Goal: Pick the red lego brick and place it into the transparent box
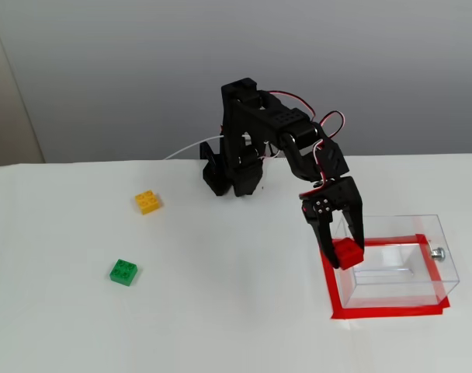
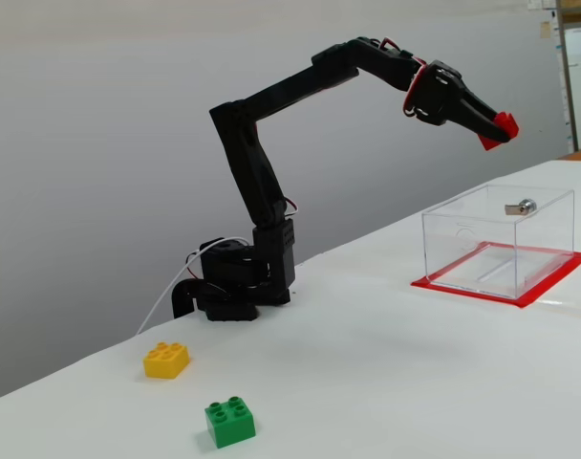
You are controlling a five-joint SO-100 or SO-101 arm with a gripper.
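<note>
The gripper (image 1: 343,252) clamped the red lego brick (image 1: 347,254) at its jaw tips, above the transparent box (image 1: 422,227), right of frame. One green brick (image 1: 123,272) and one yellow brick (image 1: 148,202) lay left.

text: none readable | labels: none | numbers: none | signs: none
</note>
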